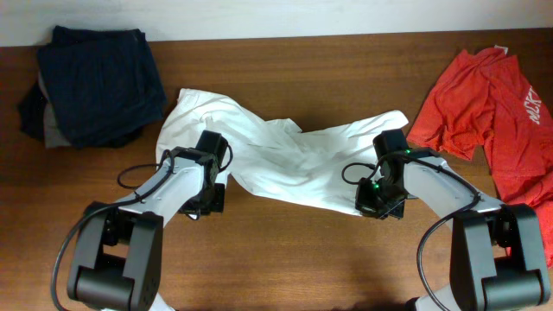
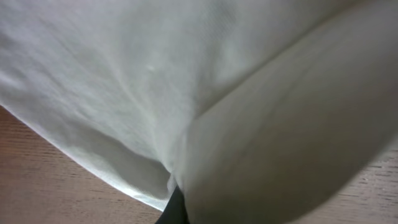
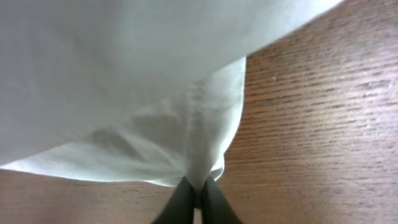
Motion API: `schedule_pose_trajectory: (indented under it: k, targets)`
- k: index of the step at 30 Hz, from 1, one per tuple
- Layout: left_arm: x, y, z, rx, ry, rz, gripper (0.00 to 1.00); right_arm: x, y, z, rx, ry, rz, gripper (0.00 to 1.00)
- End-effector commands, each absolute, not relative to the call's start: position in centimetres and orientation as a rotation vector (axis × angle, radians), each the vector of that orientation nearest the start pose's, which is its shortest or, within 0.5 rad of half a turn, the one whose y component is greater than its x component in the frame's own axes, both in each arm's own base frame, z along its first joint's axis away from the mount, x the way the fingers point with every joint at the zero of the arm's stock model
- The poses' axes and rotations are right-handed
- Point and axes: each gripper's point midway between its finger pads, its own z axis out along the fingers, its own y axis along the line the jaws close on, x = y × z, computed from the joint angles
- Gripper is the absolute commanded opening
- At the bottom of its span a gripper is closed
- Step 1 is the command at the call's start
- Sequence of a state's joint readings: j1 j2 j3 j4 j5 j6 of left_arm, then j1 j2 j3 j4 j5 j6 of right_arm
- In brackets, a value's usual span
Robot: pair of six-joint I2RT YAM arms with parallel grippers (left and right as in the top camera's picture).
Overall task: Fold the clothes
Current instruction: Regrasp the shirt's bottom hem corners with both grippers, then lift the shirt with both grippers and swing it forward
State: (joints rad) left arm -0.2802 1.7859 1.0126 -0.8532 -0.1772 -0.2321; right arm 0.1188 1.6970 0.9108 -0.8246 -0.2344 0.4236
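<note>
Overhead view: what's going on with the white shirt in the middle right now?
Both arms are working on the shirt, which lies crumpled across the table. The right arm has its jaws shut on the shirt's near edge. The left arm appears to pinch the near edge on its side too, though fabric hides most of its jaws. No fold is made yet. A red tee and dark clothes lie at the far corners.

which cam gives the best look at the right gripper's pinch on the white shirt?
Right wrist: the right gripper shows shut on the white shirt hem, cloth bunched where the jaws meet. Overhead shows only the gripper body at the shirt's near edge, its fingers hidden. Left wrist shows shirt cloth but no right gripper.
</note>
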Motion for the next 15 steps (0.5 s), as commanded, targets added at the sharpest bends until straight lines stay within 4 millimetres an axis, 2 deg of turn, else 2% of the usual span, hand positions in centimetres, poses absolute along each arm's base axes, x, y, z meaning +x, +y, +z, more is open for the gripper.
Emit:
schedule_pose_trajectory:
  k: [1, 3, 4, 5, 6, 7, 8, 10, 12, 14, 15]
  targets:
    - [28.4, -4.7, 2.6, 0.042, 3.073, 0.278, 0.01, 25.7, 7.2, 1.1, 0.494, 3.176, 0.353, 0.04]
    - [28.7, -4.8, 6.9, 0.032, 3.013, 0.247, 0.01, 26.8, 7.2, 3.1, 0.486, 3.172, 0.339, 0.04]
    - [28.8, -4.8, 9.6, 0.025, 2.970, 0.225, 0.01, 27.4, 7.2, 4.7, 0.470, 3.166, 0.340, 0.04]
    - [28.5, -4.8, 13.2, 0.015, 2.910, 0.196, 0.00, 28.6, 7.2, 7.9, 0.425, 3.133, 0.333, 0.04]
    - [28.2, -4.7, 16.2, 0.007, 2.855, 0.171, 0.01, 29.4, 6.8, 10.2, 0.414, 3.097, 0.301, 0.04]
    - [27.7, -4.5, 19.8, -0.005, 2.776, 0.135, 0.01, 30.2, 6.0, 13.8, 0.403, 3.030, 0.239, 0.04]
    - [27.4, -4.4, 22.7, -0.015, 2.704, 0.105, 0.01, 30.5, 5.6, 16.4, 0.395, 2.985, 0.219, 0.04]
    - [26.2, -3.7, 30.8, -0.054, 2.468, 0.040, 0.01, 30.8, 4.0, 25.6, 0.360, 2.811, 0.198, 0.04]
    - [24.6, -2.8, 35.6, -0.083, 2.322, 0.015, 0.01, 29.4, 2.3, 32.6, 0.361, 2.688, 0.200, 0.04]
    - [23.0, -2.3, 38.8, -0.095, 2.226, -0.020, 0.01, 28.3, 1.1, 37.5, 0.329, 2.556, 0.202, 0.04]
    - [21.9, -2.0, 40.8, -0.103, 2.167, -0.041, 0.01, 27.4, 0.7, 40.7, 0.329, 2.437, 0.206, 0.04]
